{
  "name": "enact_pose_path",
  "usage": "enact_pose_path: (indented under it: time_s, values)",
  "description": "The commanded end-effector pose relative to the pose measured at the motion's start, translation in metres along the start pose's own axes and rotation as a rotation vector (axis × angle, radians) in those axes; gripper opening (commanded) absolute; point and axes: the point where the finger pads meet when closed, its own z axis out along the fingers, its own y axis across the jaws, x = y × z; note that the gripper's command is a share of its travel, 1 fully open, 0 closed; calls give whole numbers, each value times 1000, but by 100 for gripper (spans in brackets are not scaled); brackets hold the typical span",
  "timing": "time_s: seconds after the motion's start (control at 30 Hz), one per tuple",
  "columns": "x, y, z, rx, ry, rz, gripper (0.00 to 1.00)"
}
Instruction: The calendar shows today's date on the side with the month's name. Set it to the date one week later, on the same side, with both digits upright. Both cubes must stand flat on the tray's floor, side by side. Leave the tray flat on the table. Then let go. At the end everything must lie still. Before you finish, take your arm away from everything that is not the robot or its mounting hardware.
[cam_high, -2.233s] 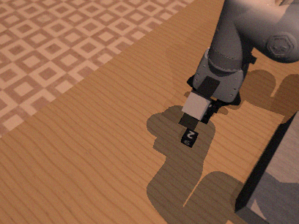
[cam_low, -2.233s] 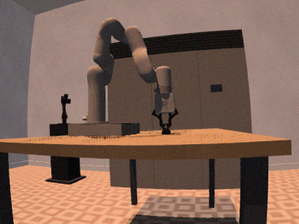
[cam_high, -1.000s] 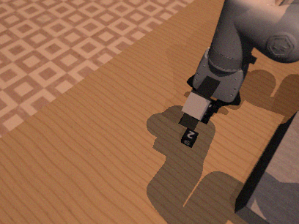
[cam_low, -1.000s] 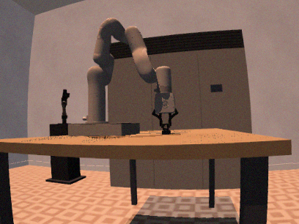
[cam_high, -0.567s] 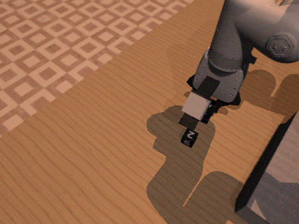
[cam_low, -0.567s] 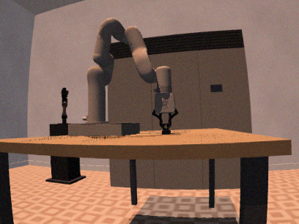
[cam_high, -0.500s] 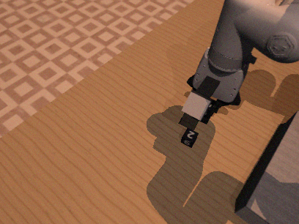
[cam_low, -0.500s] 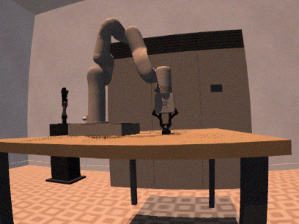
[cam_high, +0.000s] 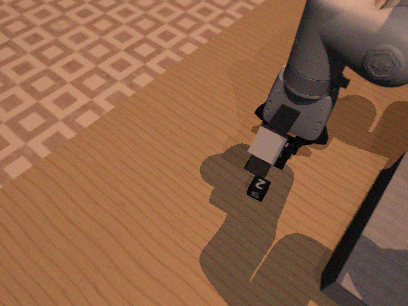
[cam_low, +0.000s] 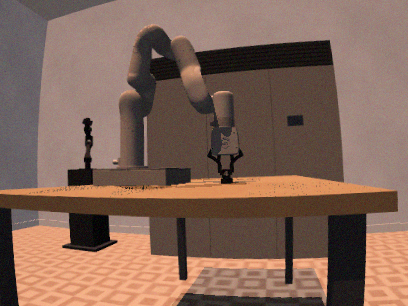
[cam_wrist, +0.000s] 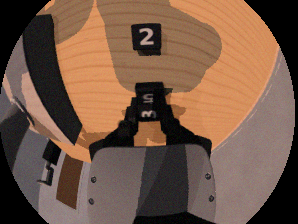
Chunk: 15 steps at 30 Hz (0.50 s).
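Note:
A black cube (cam_high: 259, 188) (cam_wrist: 146, 37) lies on the table with a white 2 on its upper face; the top view also shows a blurred digit on its side. My gripper (cam_low: 226, 178) (cam_wrist: 148, 104) is low over the table, shut on a second black cube (cam_wrist: 148, 113), whose visible faces show a 3 and a 5 turned sideways. A dark block (cam_high: 257, 165) below a light block (cam_high: 268, 144) at the gripper in the top view may be this cube; I cannot tell. Cube and fingertips merge into a dark shape in the exterior view. I cannot make out the tray or the month's name.
A large grey base block (cam_high: 385, 240) (cam_low: 127, 176) with a dark side stands beside the work area. Arm shadows cover the wooden table (cam_high: 125, 210) (cam_low: 300, 186) around the cubes. The table's far edge borders the patterned floor (cam_high: 55, 55).

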Motion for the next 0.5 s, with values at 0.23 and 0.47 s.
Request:
enact_pose_path:
  time_s: [0.23,0.47]
  values:
    - [0,1,3,-3,0,0,27]
    - [0,1,6,-3,0,0,27]
